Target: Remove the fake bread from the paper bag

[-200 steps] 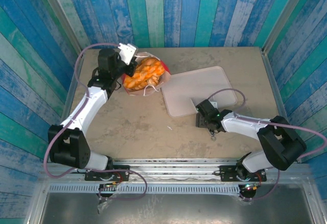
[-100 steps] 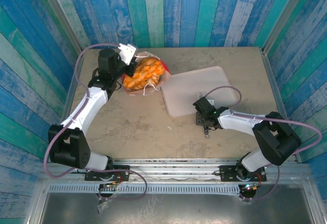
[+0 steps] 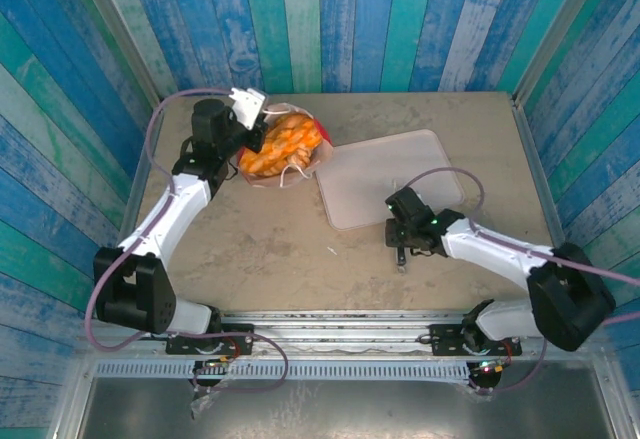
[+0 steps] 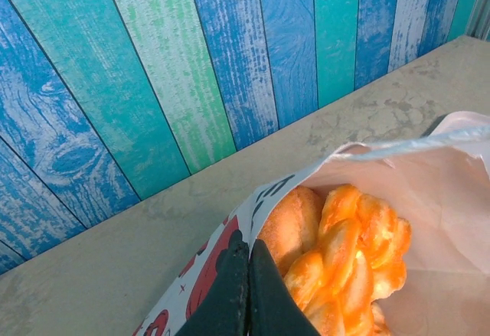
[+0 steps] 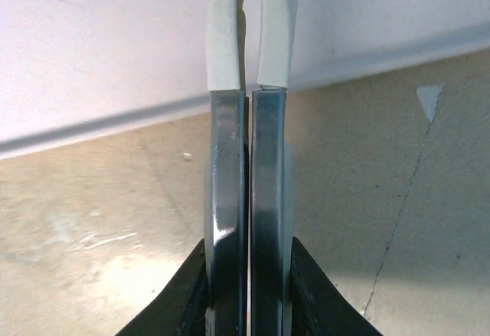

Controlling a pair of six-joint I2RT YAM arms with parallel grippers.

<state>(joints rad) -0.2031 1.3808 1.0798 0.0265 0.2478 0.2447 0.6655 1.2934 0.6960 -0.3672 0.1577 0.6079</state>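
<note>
Right jaws have closed, now holding tongs over the bench (image 3: 260,249) at 5 o'clock; left jaws pinch the paper bag (image 4: 459,190) by its rim at 11 o'clock, fake bread (image 3: 283,144) inside.

The top camera hangs above and behind the arm bases (image 3: 205,341), looking steeply down across the whole bench (image 3: 270,249) to the blue plank wall (image 3: 330,19). The left wrist camera sits close behind the left fingers (image 4: 226,298), facing the paper bag (image 4: 444,221) mouth and that same wall. The right wrist camera looks along the right fingers (image 5: 227,198), low over the bench, at the tray (image 5: 115,45) edge, which the top view also covers.
</note>
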